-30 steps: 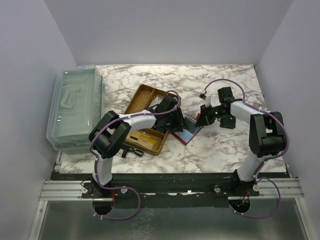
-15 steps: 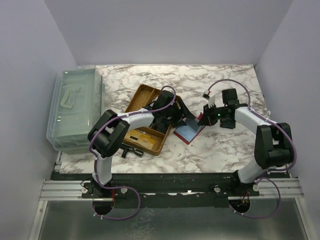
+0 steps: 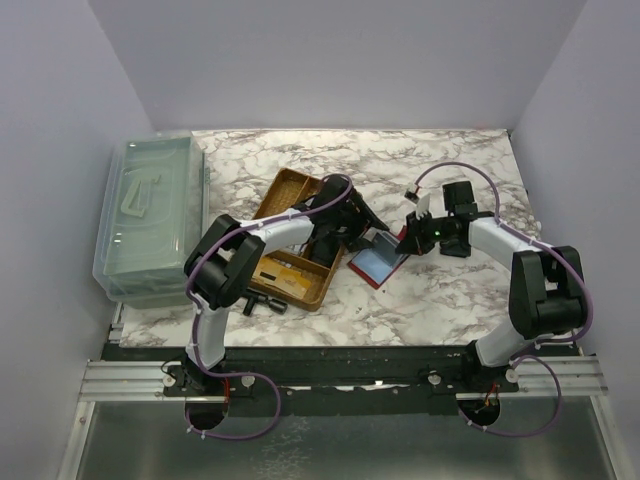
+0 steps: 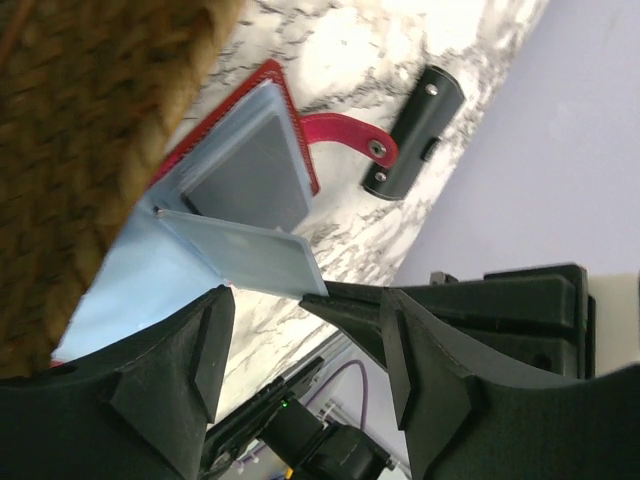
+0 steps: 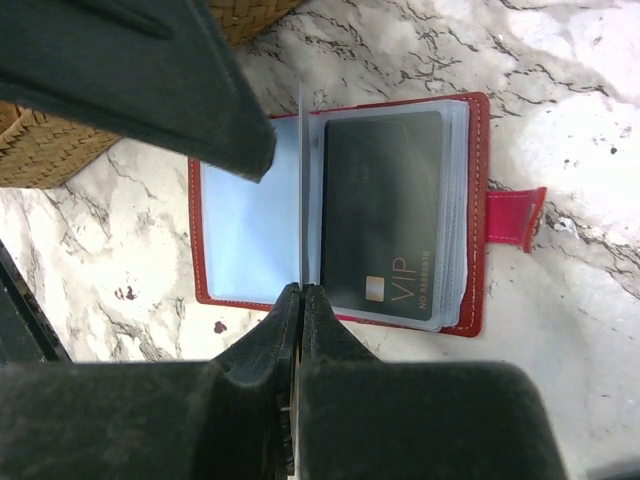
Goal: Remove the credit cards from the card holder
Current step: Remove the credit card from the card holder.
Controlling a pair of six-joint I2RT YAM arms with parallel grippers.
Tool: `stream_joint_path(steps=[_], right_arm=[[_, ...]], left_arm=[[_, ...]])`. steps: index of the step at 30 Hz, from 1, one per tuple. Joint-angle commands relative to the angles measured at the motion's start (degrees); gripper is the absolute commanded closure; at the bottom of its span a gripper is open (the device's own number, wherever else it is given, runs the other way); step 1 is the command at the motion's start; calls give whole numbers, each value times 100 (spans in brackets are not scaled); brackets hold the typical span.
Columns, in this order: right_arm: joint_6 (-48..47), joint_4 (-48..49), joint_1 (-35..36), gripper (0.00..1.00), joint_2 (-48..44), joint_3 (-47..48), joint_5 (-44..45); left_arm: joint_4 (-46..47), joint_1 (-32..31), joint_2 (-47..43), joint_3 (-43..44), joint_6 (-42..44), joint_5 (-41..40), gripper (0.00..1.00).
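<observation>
Card holder: red card holder [image 5: 245, 235] lying open and flat on the marble surface [image 3: 440, 160], just off the 3 o'clock side of the wicker tray [image 3: 283, 190], near the middle of the surface.
Pages: in the right wrist view, a pale blue pocket on the 9 o'clock half and a stack of clear pockets on the 3 o'clock half.
Card: a black card marked VIP [image 5: 385, 200] sits in the top pocket of that stack.
Strap: red closing strap [image 5: 510, 218] sticks out from the holder's 3 o'clock edge, flat on the surface.
Right tool: right tool [image 5: 300, 300] is closed tight, pinching one clear sleeve [image 4: 245, 255] at its free edge and holding it upright from the holder's spine.
Left tool: left tool [image 4: 305, 330] has its fingers well apart with nothing between them; it hangs at about 10 o'clock from the holder, beside the tray's rim.
Box: a clear lidded plastic box [image 3: 150, 215] at the surface's 9 o'clock edge.
</observation>
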Motion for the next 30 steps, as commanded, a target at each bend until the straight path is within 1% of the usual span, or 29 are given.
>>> stream_joint_path(steps=[1, 4, 9, 13, 15, 17, 18, 21, 24, 26, 27, 30], right_arm=[[-155, 112, 150, 100, -140, 4, -8], [-228, 75, 243, 99, -149, 23, -56], [-400, -68, 411, 97, -100, 69, -282], [-493, -153, 520, 90, -88, 65, -527], [-528, -200, 532, 87, -63, 74, -682], [-575, -265, 540, 85, -28, 95, -839], [-596, -303, 540, 84, -22, 102, -931], [-676, -434, 543, 77, 4, 142, -1211], [-773, -596, 536, 66, 4, 163, -1511], [-909, -838, 534, 61, 9, 224, -1762], [-969, -932, 521, 59, 8, 272, -1880], [-815, -1003, 402, 57, 11, 352, -2170]], left_arm=[[-1418, -4, 204, 491, -400, -468, 36], [-2016, -26, 307, 770, -300, -483, 38], [-2246, -61, 320, 833, -236, -497, 42], [-2423, -81, 379, 959, -107, -500, 49], [-2468, -93, 406, 1000, -26, -483, 56], [-2494, -103, 413, 1018, 47, -462, 64], [-2500, -107, 417, 1033, 115, -431, 69], [-2503, -108, 405, 1062, 375, -349, 81], [-2489, -100, 413, 1107, 869, -128, 87], [-2412, -99, 375, 1103, 1423, 69, 95], [-2309, -99, 333, 1062, 1648, 127, 99], [-2001, -83, 221, 928, 2337, 365, 100]])
